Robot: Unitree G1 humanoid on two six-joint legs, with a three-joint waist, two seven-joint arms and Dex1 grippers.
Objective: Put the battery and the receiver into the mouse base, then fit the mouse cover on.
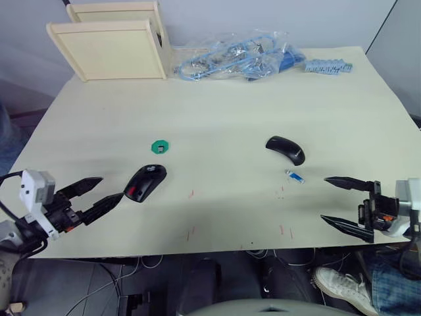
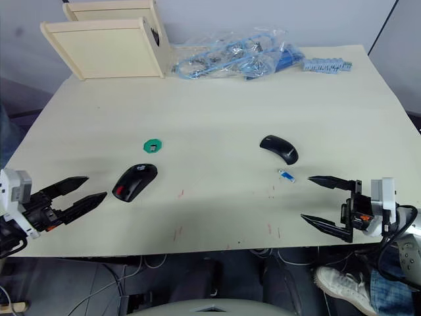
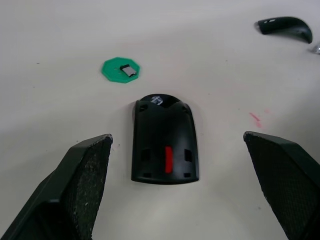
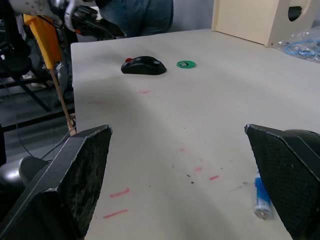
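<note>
Nothing is assembled yet; all four parts lie apart on the table [image 1: 217,112], toward its front edge. The mouse base [image 1: 145,182] rests left of centre near the front edge, its red patch facing the left gripper [image 1: 100,195], which hangs over the table near that edge with its jaws spread wide and empty, lined up on the base as if to steady or grasp it. Just beyond the base sits a green disc [image 1: 160,146] carrying the tiny receiver [image 3: 128,70], probably so the small nub is easy to find and pick. The mouse cover [image 1: 285,149] lies right of centre, and the battery [image 1: 295,176] is just in front of it. The right gripper [image 1: 339,200] hovers near the front right edge, jaws wide apart and empty, close to the battery, likely its first pick.
</note>
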